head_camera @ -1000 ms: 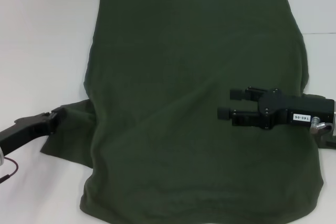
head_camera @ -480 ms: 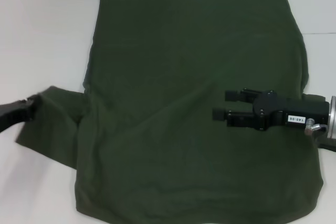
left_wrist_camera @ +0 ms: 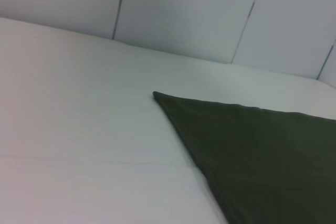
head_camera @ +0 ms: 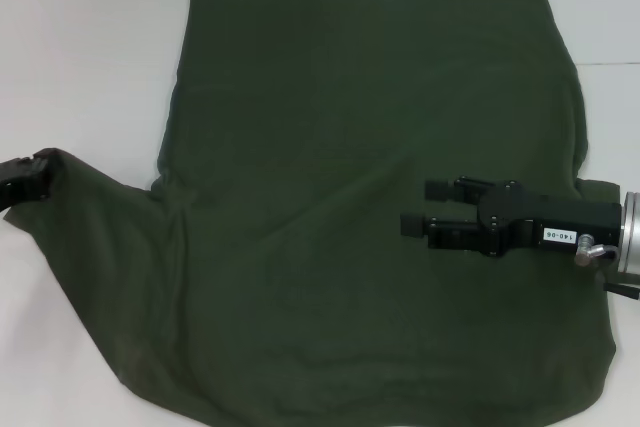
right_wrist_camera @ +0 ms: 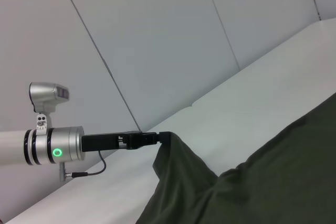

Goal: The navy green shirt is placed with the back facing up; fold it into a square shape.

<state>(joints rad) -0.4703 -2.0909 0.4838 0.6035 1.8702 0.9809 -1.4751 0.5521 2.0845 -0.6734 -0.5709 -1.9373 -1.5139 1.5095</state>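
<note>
— What step are they on, would you say?

— Spreading it out, I think. The navy green shirt (head_camera: pixel 370 207) is lying plain side up across the white counter (head_camera: pixel 80 67), and the left end effector (head_camera: pixel 25 179) is pinching the sleeve out at the left edge of the scene, lifting it a little off the surface. From the right wrist view you can see it clamped on the cloth tip (right_wrist_camera: pixel 160 139), with the fabric hanging down from it.

— And the other arm?

— The right end effector (head_camera: pixel 425 207) is hovering low over the right part of the shirt, reaching in from the right, fingers pointing left and standing apart, gripping nothing. It isn't pressing on the cloth.

— So no fold yet?

— Not on the left, as far as I can judge; the sleeve is stretched outward rather than laid over the body. Next, I'd guess, the left arm needs to carry that sleeve rightward over the back and lay it flat, keeping the edge straight, while the right one stays clear or pins the body.
</note>
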